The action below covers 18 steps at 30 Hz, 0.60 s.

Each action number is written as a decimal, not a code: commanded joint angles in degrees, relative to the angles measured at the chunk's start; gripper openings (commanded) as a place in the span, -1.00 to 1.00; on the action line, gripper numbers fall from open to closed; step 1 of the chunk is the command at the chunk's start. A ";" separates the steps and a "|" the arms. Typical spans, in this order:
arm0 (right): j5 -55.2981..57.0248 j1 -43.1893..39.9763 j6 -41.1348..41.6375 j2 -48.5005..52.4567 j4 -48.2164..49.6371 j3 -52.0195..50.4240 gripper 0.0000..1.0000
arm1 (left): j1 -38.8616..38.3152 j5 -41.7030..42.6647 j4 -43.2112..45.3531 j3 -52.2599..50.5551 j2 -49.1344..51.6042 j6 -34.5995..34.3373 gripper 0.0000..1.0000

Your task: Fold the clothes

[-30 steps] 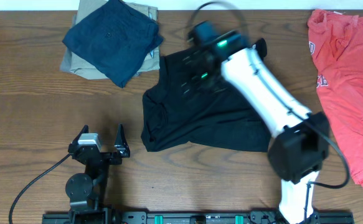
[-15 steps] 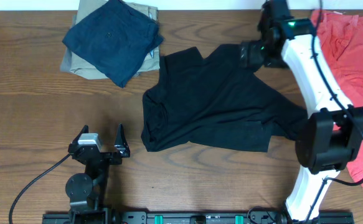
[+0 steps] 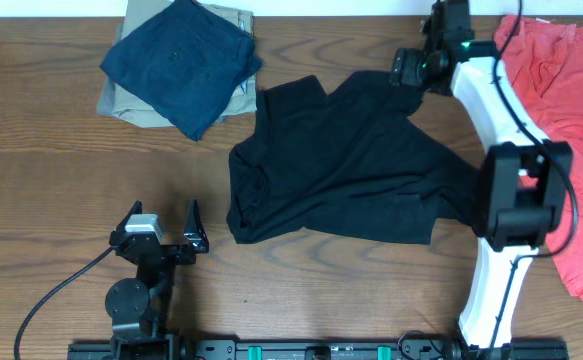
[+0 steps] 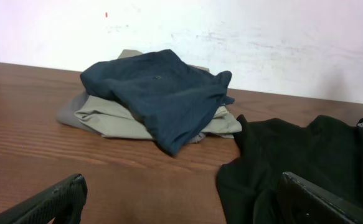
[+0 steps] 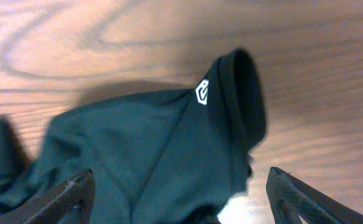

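The black T-shirt (image 3: 341, 165) lies crumpled and partly spread on the middle of the wooden table. My right gripper (image 3: 404, 70) is open, just above the shirt's far right corner. In the right wrist view its open jaws (image 5: 181, 202) straddle the black fabric (image 5: 150, 149), which has a small white mark (image 5: 202, 92) near a folded edge. My left gripper (image 3: 163, 212) is open and empty near the front left, apart from the shirt. In the left wrist view its jaws (image 4: 184, 205) are spread, with the shirt (image 4: 293, 162) to the right.
A navy folded garment (image 3: 181, 60) lies on a khaki folded garment (image 3: 121, 100) at the far left, also in the left wrist view (image 4: 156, 93). A red shirt (image 3: 556, 100) lies at the right edge. A white wall stands behind the table.
My right arm swung from over the shirt's middle to its far right corner. The shirt's right side now lies uncovered. The left arm has not moved.
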 commanded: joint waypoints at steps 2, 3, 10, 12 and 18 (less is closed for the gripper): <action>0.92 -0.46 5.05 3.26 0.46 -0.39 0.62 | -0.20 0.59 -1.84 -0.98 -0.39 0.98 0.96; 0.81 -0.68 5.42 3.91 0.46 -0.39 0.62 | -0.20 0.59 -1.84 -0.98 -0.39 0.98 0.96; -0.74 -1.22 2.91 8.57 2.25 -0.39 0.60 | -0.20 0.59 -1.84 -0.98 -0.39 0.98 0.95; -1.40 -1.11 2.99 9.01 3.67 -0.39 0.46 | -0.20 0.59 -1.84 -0.98 -0.39 0.98 0.96; -2.21 -0.09 3.52 9.25 7.76 -0.39 -0.31 | -0.20 0.59 -1.84 -0.98 -0.39 0.98 0.96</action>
